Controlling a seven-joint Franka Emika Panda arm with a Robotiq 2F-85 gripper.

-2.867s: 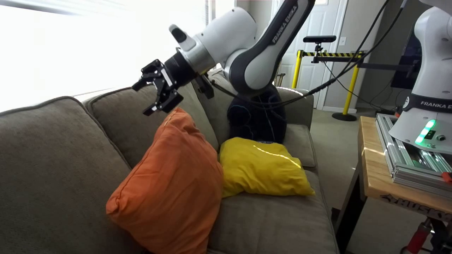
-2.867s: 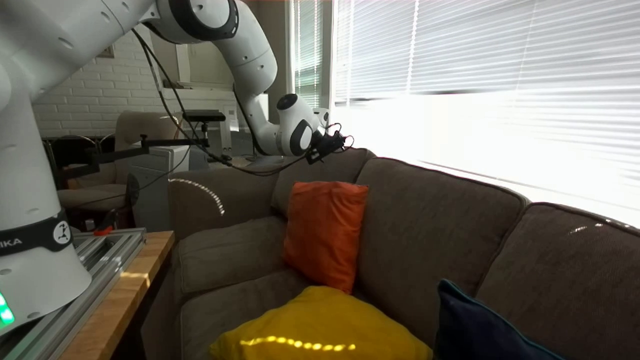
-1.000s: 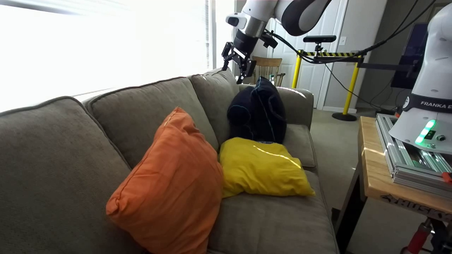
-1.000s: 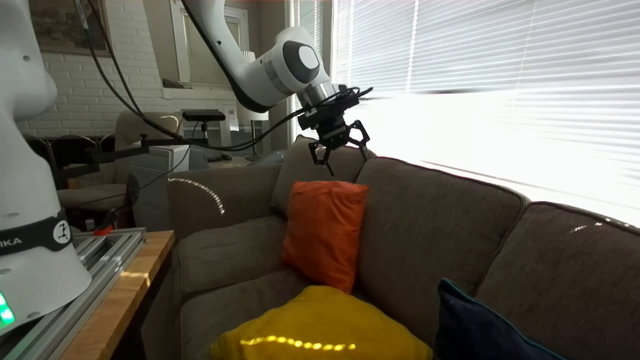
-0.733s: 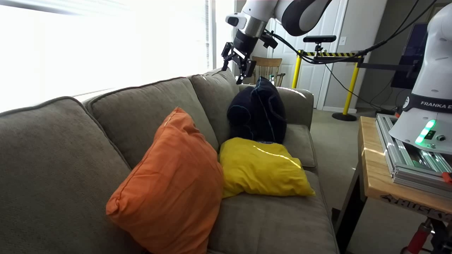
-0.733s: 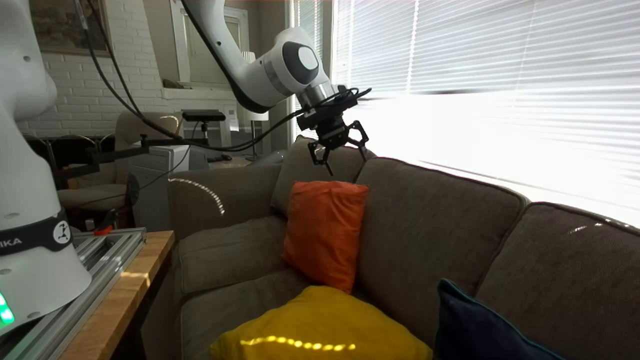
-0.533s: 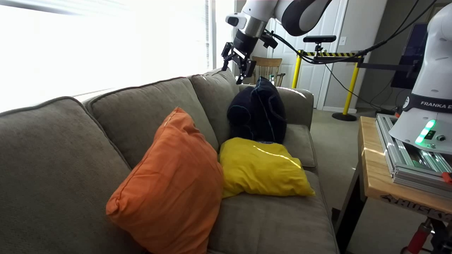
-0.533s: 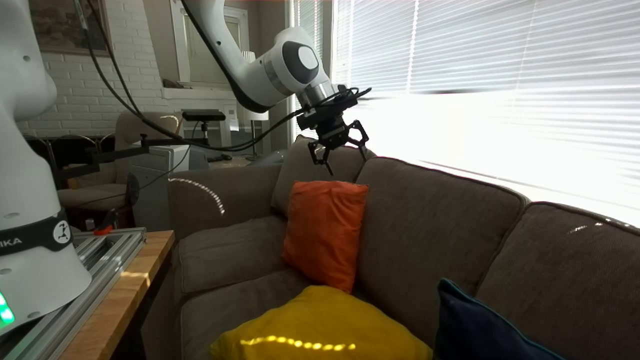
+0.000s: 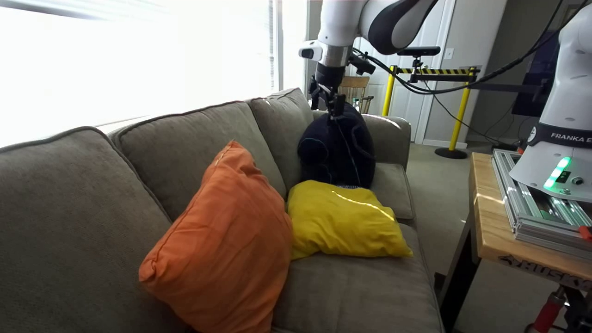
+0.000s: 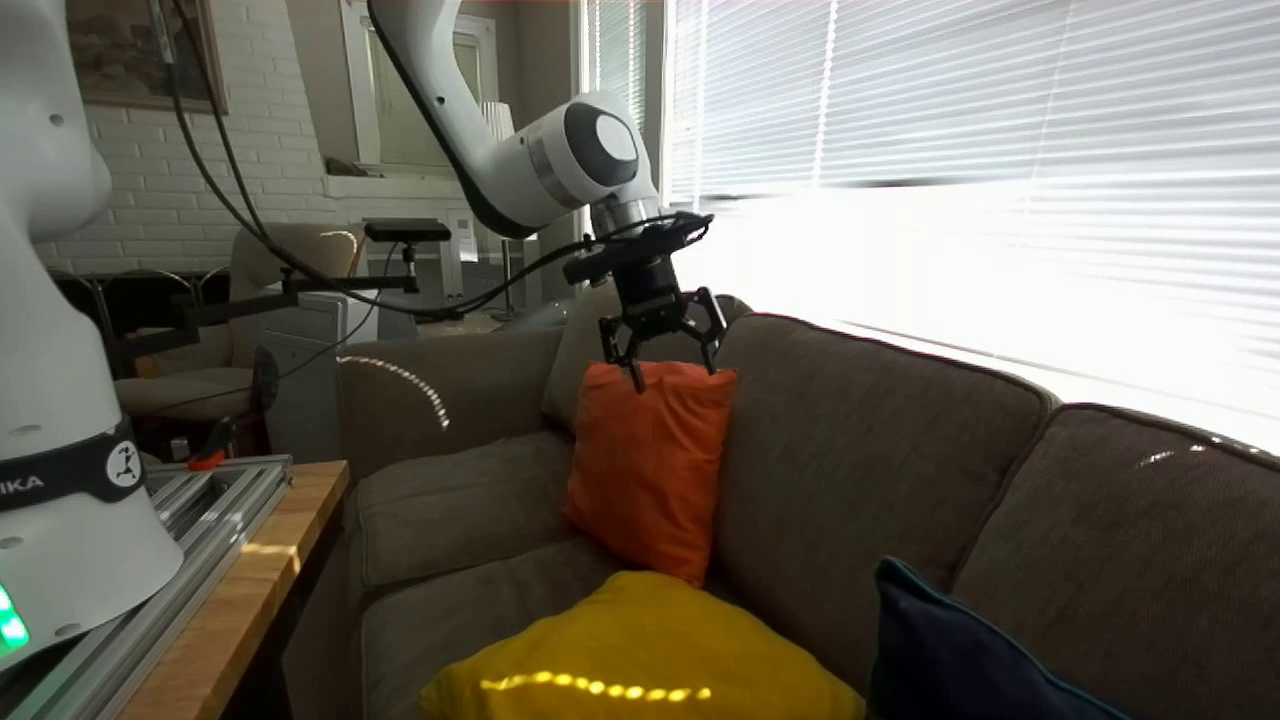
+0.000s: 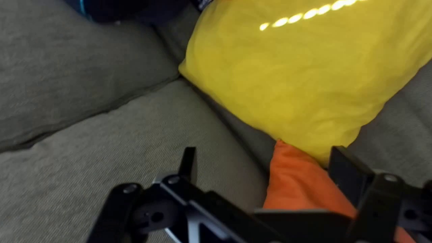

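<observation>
Spotting HUSKY on the bench edge (image 9: 545, 270), FRANKA on the arm base (image 9: 557, 149). Past the side edge (image 9: 479, 208), orange pillow (image 10: 650, 470) stands long axis up, gripper (image 10: 675, 378) spread above.

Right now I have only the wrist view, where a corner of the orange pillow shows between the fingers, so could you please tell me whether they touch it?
Observer: They do not: an exterior view shows open space between the fingers and the orange pillow.
Operator: Thank you, and could you say what the dark blue edge at the top left of my picture belongs to?
Observer: It belongs to a dark blue pillow, propped up near the sofa armrest.
</observation>
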